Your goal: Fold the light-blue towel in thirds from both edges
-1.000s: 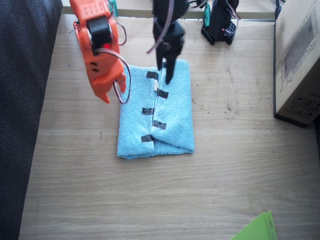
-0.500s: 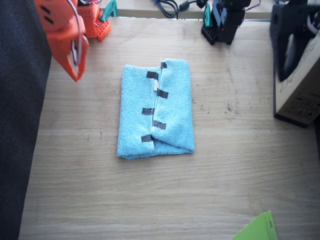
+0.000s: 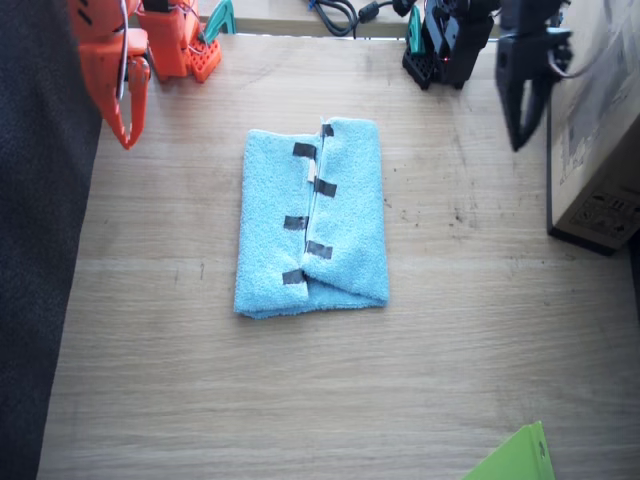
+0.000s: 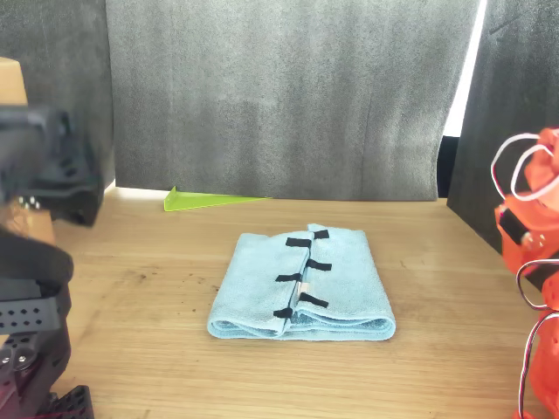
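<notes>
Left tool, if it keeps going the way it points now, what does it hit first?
Likely bare table. The left tool points down beside the cardboard box, well clear of the towel. Depth is unclear from this view, so it may pass close to the box.

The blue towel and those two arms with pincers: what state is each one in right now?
light-blue towel: folded flat on the table, both taped edges meeting along the middle, nothing touching it.
left pincer: raised beside the cardboard box, empty, appears shut.
right pincer: raised over the table's edge, empty, appears shut.
green sheet: flat, only a corner showing.
</notes>
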`<action>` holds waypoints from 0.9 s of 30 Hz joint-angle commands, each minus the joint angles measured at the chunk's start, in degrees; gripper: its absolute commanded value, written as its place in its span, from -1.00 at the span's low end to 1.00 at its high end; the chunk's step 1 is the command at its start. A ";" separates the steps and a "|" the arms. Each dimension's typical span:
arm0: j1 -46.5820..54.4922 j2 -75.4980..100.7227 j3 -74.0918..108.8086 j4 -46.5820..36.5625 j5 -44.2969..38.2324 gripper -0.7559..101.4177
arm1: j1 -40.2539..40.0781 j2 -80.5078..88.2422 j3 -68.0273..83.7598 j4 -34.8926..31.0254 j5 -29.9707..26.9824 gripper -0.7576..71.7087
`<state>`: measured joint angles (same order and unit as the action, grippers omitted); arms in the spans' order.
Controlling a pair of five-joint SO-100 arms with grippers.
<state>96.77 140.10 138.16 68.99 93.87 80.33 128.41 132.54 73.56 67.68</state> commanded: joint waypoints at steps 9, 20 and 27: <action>-1.23 13.97 9.40 0.00 -0.26 -0.99 | -0.79 23.12 12.83 -2.11 0.79 -0.98; -1.76 18.72 14.33 -2.37 -0.70 -0.99 | -4.04 40.87 23.03 -2.02 2.37 -0.98; -2.46 31.11 18.81 0.18 -0.35 -0.99 | -4.31 48.34 25.84 0.00 4.22 -0.98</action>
<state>94.48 164.62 155.74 67.24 93.34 76.20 172.09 157.50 71.63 70.05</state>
